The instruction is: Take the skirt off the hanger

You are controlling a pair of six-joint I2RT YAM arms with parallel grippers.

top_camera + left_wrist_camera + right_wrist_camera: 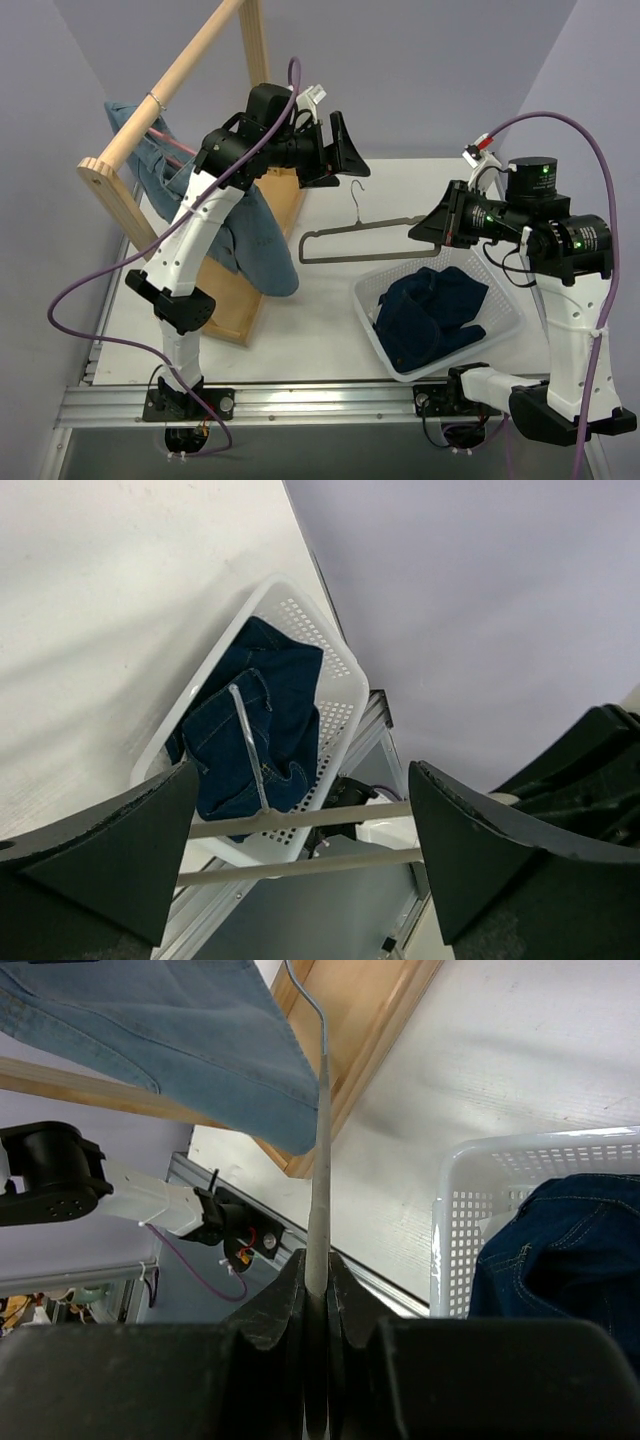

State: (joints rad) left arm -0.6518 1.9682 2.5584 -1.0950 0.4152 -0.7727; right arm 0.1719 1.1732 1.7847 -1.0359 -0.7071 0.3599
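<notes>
Hanger [318, 1180] is pinched tight by right fingers [275, 1305], left fingers [110, 850] are spread wide, skirt [435, 310] is heaped in basket [455, 1220] at 5 o'clock.

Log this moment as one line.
left pincer: open, empty | right pincer: shut on grey hanger | dark blue denim skirt: in white plastic basket
</notes>
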